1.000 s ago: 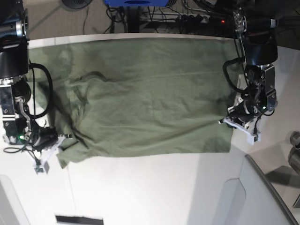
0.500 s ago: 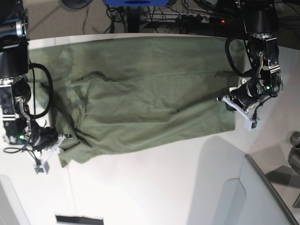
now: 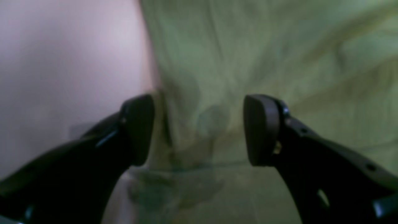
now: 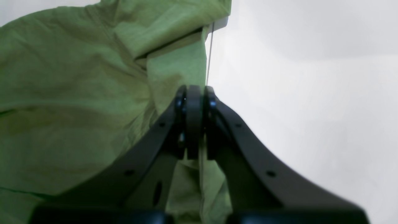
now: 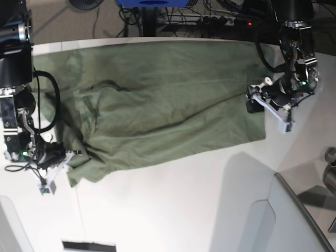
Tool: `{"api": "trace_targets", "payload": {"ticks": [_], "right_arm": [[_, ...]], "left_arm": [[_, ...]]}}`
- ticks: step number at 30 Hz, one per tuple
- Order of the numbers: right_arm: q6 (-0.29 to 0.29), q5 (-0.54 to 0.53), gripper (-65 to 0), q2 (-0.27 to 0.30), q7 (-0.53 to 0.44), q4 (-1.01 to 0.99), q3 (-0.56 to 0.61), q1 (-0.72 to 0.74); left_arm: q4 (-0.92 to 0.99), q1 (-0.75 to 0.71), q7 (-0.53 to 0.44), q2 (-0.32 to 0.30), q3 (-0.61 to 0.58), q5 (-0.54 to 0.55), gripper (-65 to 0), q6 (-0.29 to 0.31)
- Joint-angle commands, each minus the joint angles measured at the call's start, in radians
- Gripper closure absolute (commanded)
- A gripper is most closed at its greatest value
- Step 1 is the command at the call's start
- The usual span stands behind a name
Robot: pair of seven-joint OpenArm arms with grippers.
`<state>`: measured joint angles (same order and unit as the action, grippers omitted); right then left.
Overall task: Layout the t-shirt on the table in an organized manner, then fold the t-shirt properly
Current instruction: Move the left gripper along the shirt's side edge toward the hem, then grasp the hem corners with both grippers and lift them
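left pincer [image 3: 199,130] has opened, t-shirt [image 3: 264,56] hem lying between its jaws.

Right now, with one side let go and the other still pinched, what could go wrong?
1. The right gripper is shut on the t-shirt at its bunched near corner; pulling from there could drag the spread cloth and add wrinkles.
2. The left gripper has open jaws low over the hem; moving sideways might snag it.
3. The far edge lies near the table rim and may slip over.
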<state>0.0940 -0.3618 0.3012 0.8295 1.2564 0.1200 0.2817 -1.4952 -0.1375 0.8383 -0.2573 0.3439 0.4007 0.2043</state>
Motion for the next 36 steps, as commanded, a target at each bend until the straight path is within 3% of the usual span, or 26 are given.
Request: {"api": "trace_targets", "payload": {"ticks": [1, 7, 14, 16, 19, 24, 32, 34, 36], "right_arm": [[-0.001, -0.003, 0.0, 0.013, -0.017, 0.016, -0.004, 0.026], [-0.001, -0.003, 0.0, 0.013, -0.017, 0.016, -0.004, 0.026], [-0.001, -0.003, 0.0, 0.013, -0.017, 0.016, -0.004, 0.026], [-0.001, -0.003, 0.0, 0.014, -0.017, 0.016, -0.004, 0.026], [-0.001, -0.003, 0.0, 0.016, -0.017, 0.016, -0.004, 0.026], [-0.001, -0.003, 0.0, 0.017, -0.017, 0.016, -0.004, 0.026], [-0.001, -0.003, 0.0, 0.019, -0.019, 0.016, -0.004, 0.026], [-0.001, -0.003, 0.0, 0.019, -0.019, 0.016, -0.004, 0.026], [-0.001, -0.003, 0.0, 0.019, -0.019, 0.016, -0.004, 0.026]], "left_arm": [[-0.017, 0.023, -0.015, -0.021, 0.040, 0.000, -41.3, -0.010], [0.169, 0.203, -0.015, -0.043, 0.128, -0.001, -32.6, -0.007], [0.543, 0.427, -0.030, -0.070, 0.120, -0.003, -32.1, -0.004], [0.624, 0.464, -0.075, -0.070, 0.119, -0.003, -32.1, -0.003], [0.712, 0.499, -0.118, -0.066, 0.106, -0.003, -32.1, -0.001], [0.782, 0.511, -0.196, -0.060, -0.024, 0.004, -32.1, 0.042], [0.894, 0.511, -0.316, -0.050, -0.041, -0.001, -31.6, 0.042], [0.896, 0.511, -0.327, -0.050, -0.041, -0.001, -26.2, 0.042], [0.896, 0.511, -0.328, -0.049, -0.041, -0.001, -16.1, 0.042]]}}
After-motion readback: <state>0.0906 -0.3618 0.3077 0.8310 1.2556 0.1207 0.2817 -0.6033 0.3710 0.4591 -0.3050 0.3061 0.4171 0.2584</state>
